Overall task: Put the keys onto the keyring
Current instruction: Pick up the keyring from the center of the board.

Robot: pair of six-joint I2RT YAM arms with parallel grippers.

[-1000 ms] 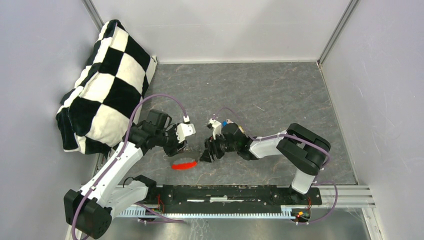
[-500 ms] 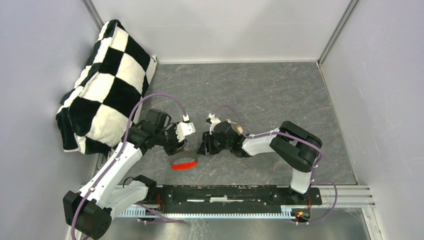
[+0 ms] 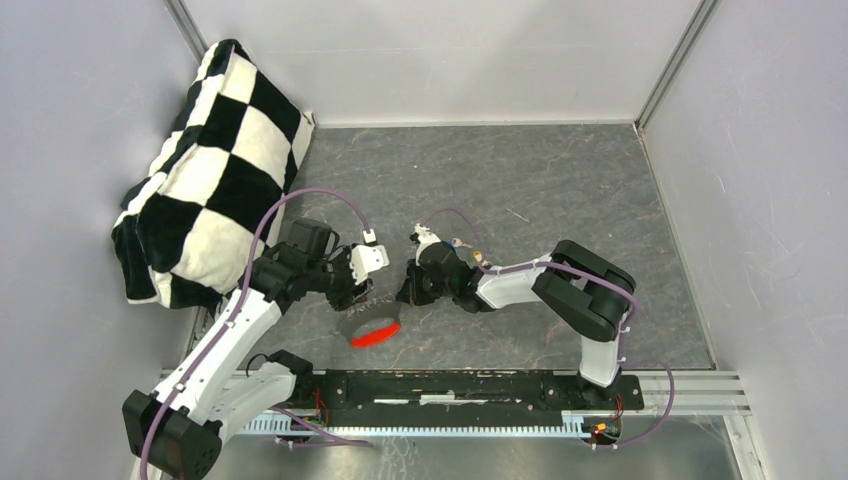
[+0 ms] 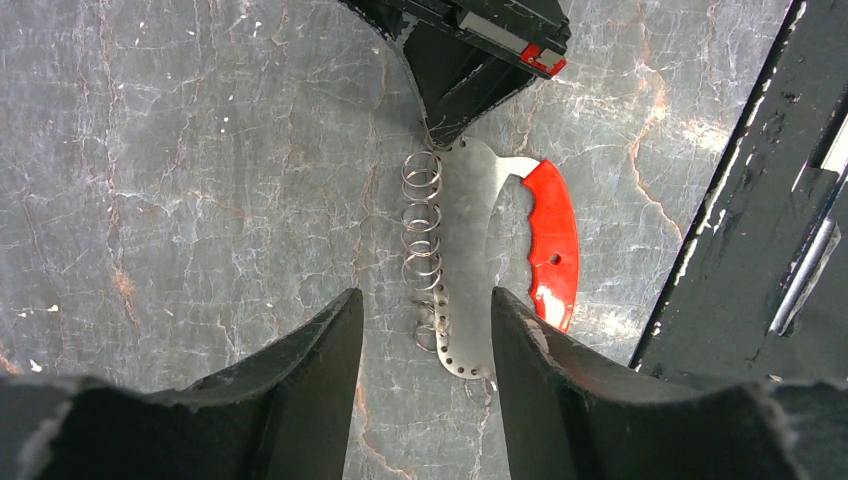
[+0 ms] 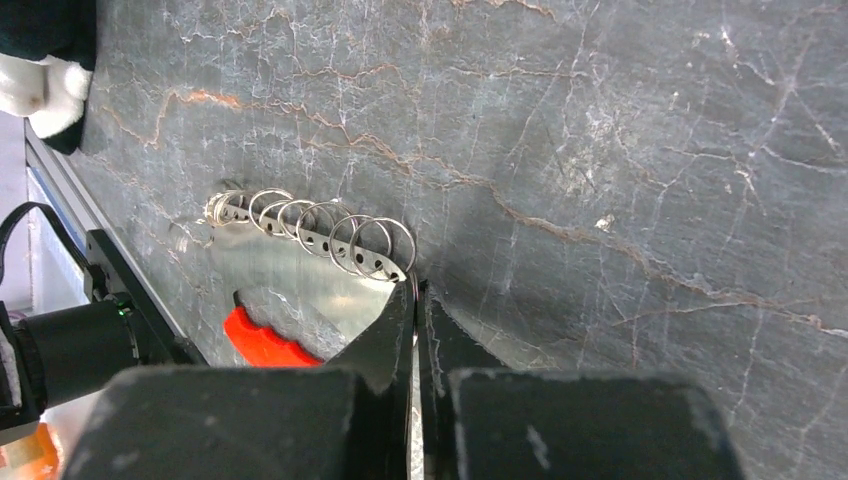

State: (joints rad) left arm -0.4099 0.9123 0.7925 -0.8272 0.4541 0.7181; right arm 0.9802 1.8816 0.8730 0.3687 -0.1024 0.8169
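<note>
The keyring (image 3: 372, 330) is a curved grey metal plate (image 4: 465, 230) with a red grip (image 4: 552, 240) and several wire rings (image 4: 421, 215) along one edge. It lies on the dark stone-patterned floor between the arms. My right gripper (image 5: 415, 290) is shut on the wire ring at one end of the plate (image 5: 300, 275), and its black tip reaches in from the top of the left wrist view. My left gripper (image 4: 422, 300) is open, with a finger on each side of the plate's other end and not touching it. The keys are beside my right gripper's wrist.
A black-and-white checked cushion (image 3: 210, 160) leans in the back left corner. A black rail (image 3: 450, 385) runs along the near edge, close beside the red grip. Purple cables (image 3: 330, 195) loop over both arms. Grey walls close in the floor.
My right gripper has moved left to the keyring's end and shut on its ring. The keyring has turned a little on the floor. The left gripper stays open.
</note>
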